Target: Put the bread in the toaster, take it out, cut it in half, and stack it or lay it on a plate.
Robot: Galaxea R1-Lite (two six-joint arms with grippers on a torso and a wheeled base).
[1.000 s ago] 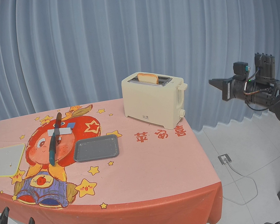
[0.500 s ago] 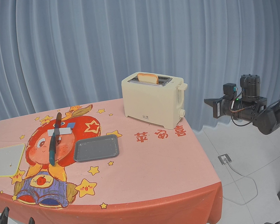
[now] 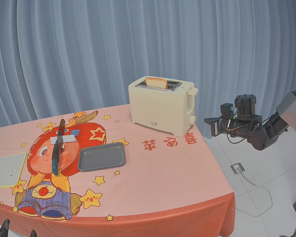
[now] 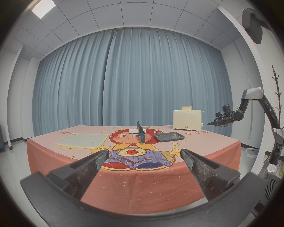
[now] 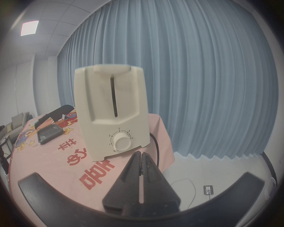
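A slice of bread (image 3: pixel 156 82) stands up out of the front slot of the cream toaster (image 3: pixel 162 105) at the table's far right. The toaster's lever (image 5: pixel 112 68) sits at the top of its track, above the round knob (image 5: pixel 122 141). My right gripper (image 3: pixel 208 122) is shut and empty, off the table's right edge, pointing at the toaster's lever side about level with the knob, apart from it. My left gripper (image 4: pixel 142 161) stands open and empty, low before the table's front left edge (image 3: pixel 16 235).
A grey tray (image 3: pixel 101 156) lies mid-table. To its left, a teal-handled knife (image 3: pixel 56 149) rests across a small white block. A pale cutting board (image 3: pixel 6 169) lies at the left edge. A power socket with a cable (image 3: pixel 237 168) is on the floor.
My right arm has come down and leftward, from level with the toaster's top to level with its knob, closer to the table. Nothing on the table has moved.
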